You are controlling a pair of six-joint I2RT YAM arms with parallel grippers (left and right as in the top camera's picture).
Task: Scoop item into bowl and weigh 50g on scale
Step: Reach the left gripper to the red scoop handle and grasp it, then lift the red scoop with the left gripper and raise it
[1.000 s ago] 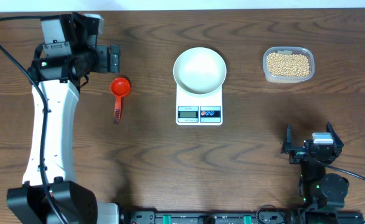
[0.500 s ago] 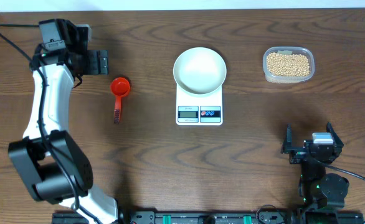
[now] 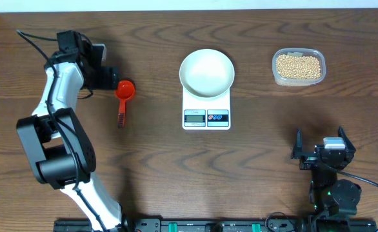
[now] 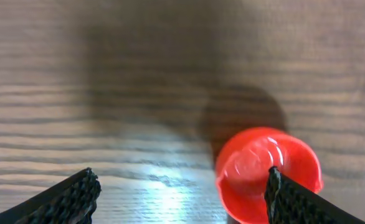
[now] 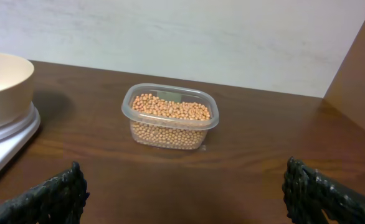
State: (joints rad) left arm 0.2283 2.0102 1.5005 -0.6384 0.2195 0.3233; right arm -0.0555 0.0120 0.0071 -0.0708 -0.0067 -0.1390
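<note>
At the far left, your left gripper [image 3: 105, 76] hangs low over the table [image 3: 150, 167], fingers spread wide and holding nothing. Just to its right lies the red scoop [image 3: 125, 89], cup at the far end and thin handle running toward the near edge. In the wrist view the cup crowds one fingertip rather than sitting centred.

You look to be at the first step, fetching the scoop, and no scooping has begun. The next move probably calls for lowering to the cup, then closing on its rim.

At centre, the white bowl [image 3: 206, 71] stands empty on the scale [image 3: 206, 117], over its far part, with the display clear of the rim. The readout is too small to read.

Far right, the beans [image 3: 298, 66] fill a clear tub [image 5: 169, 138] almost to the brim. They are small, round, tan and loose, so I judge they will roll off a tilted scoop.

Near right, your right gripper [image 5: 182, 199] is parked well apart from the tub, fingers wide and empty.
</note>
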